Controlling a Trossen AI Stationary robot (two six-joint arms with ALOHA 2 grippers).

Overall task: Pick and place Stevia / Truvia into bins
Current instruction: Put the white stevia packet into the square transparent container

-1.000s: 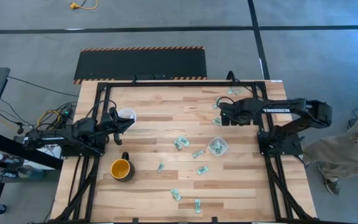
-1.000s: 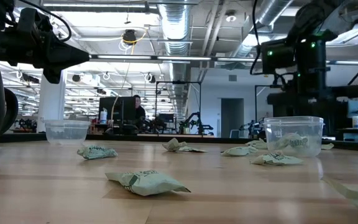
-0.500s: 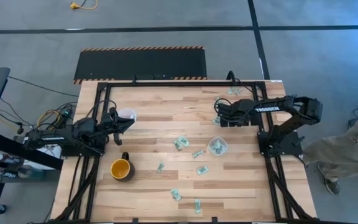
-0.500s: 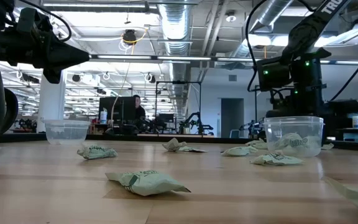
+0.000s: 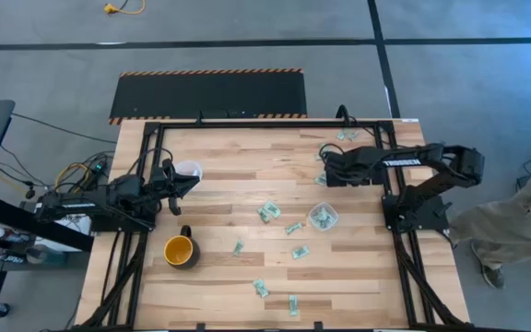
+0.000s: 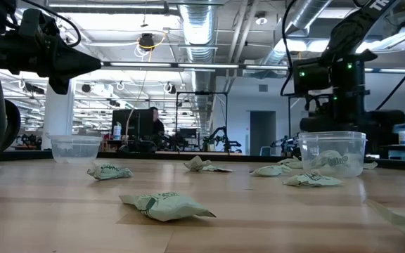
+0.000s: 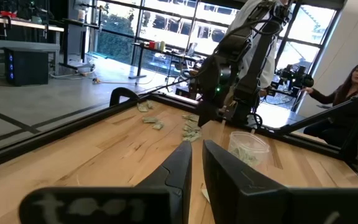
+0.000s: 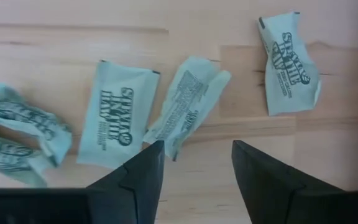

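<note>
Wooden table (image 5: 219, 175); right gripper (image 8: 194, 163) partly open above flat, variously angled sachets (image 8: 113, 123)

Seen from above: wooden table (image 5: 229, 166) with a black frame. Left arm (image 5: 100, 203) lying along the left edge, left gripper (image 5: 188, 184) right by an empty clear cup (image 5: 188, 170). Right arm (image 5: 413, 164) reaching in from the right, right gripper (image 5: 322, 170) above sachets (image 5: 322, 180) near the far right corner. More sachets by that corner (image 5: 347, 136). Second clear cup (image 5: 322, 217) right of centre, sachets inside. Loose sachets scattered mid-table (image 5: 267, 211) and toward the near edge (image 5: 260, 288). Yellow mug (image 5: 180, 250) near left. Black mat (image 5: 208, 95) with striped edging on the floor beyond the table.
</note>
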